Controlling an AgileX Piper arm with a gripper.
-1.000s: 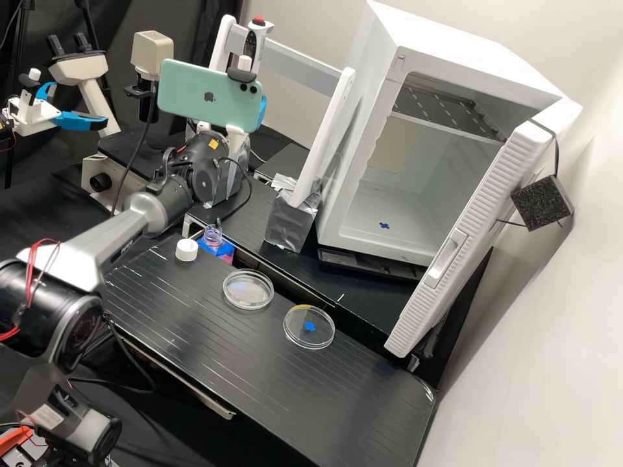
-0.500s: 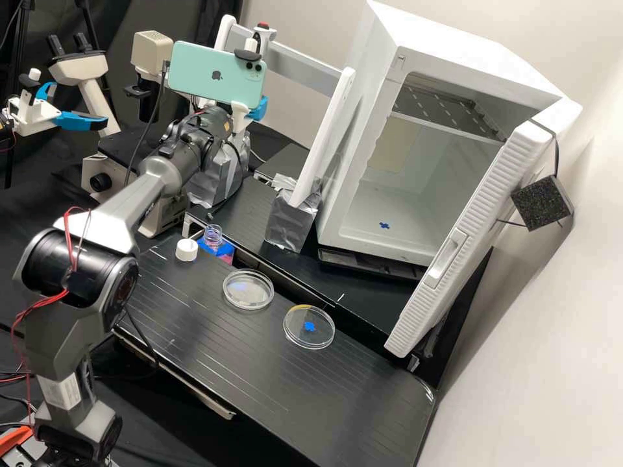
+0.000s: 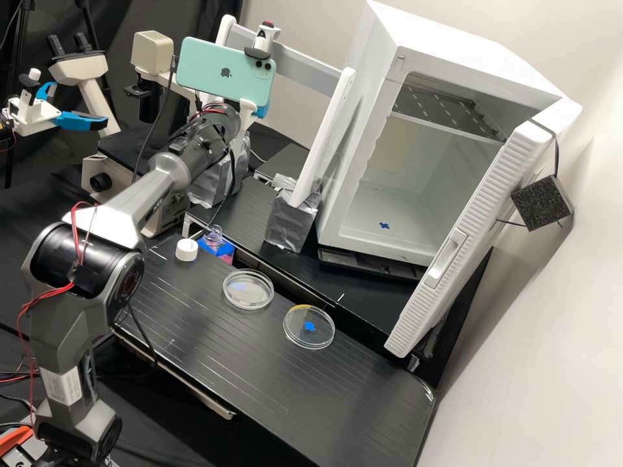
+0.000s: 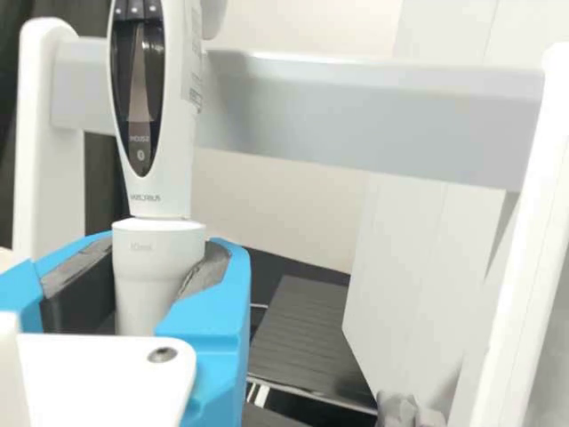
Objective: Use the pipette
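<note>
**Black bench (image 3: 363, 395), pale wall (image 3: 558, 311): our pipette (image 4: 182, 98) is in the claw (image 3: 262, 112)**

On the bench we see two clear Petri dishes (image 3: 248, 290) (image 3: 309, 327), lying near each other. A white cap (image 3: 186, 250) sits just beside the open bottle (image 3: 213, 237). Behind, the white incubator (image 3: 363, 149) stands with its door (image 3: 467, 240) open.

Our claw is at the rack, behind the mint-green phone (image 3: 224, 71) in the high view. In the wrist view its blue fingers (image 4: 213, 325) are closed around the pipette's lower body, parted by just that width. We have the pipette nearly upright, in front of the grey crossbar (image 4: 356, 116).
</note>
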